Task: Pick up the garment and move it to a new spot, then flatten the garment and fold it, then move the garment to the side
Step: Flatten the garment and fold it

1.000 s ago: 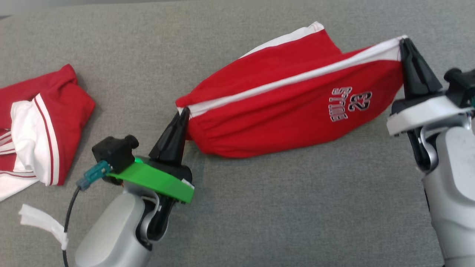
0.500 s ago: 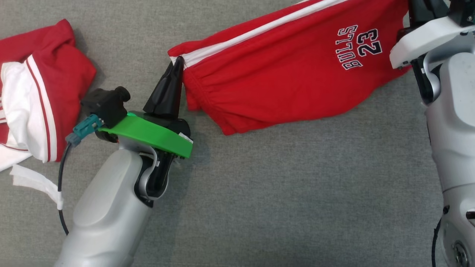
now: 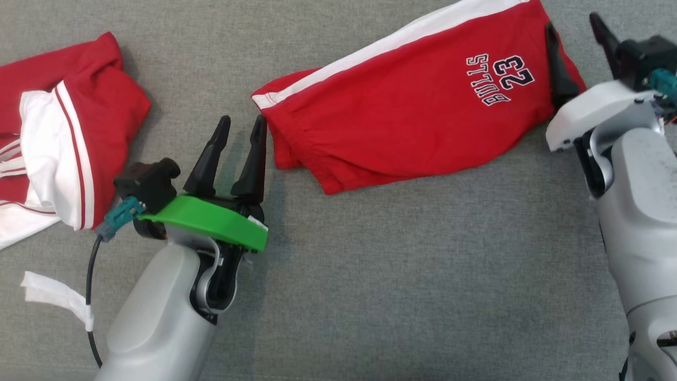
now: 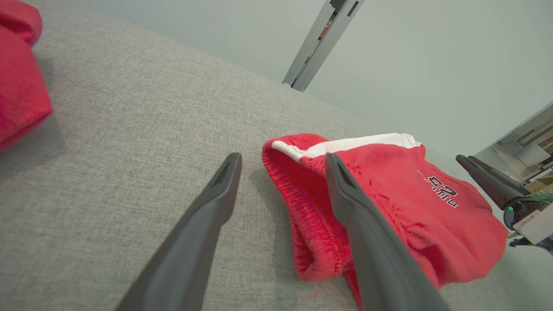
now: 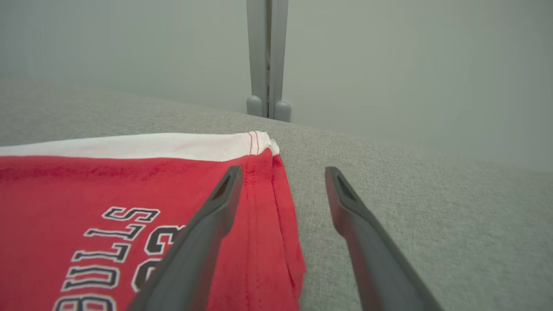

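Two red-and-white cloths and two sets of fingers, both sets spread wide and gripping nothing.
Head view: I count one garment lying flat at 1 o'clock on the grey surface, a second bundle at 9 and a white strip at 8. The left fingers sit just beside the garment's corner and the right fingers straddle its opposite edge. Left wrist view: my two fingers frame the garment's gathered end, and the right fingers show at 3 o'clock before a pale wall and one grey post. Right wrist view: one finger lies over the hem beside the lettering, with a post at 12.
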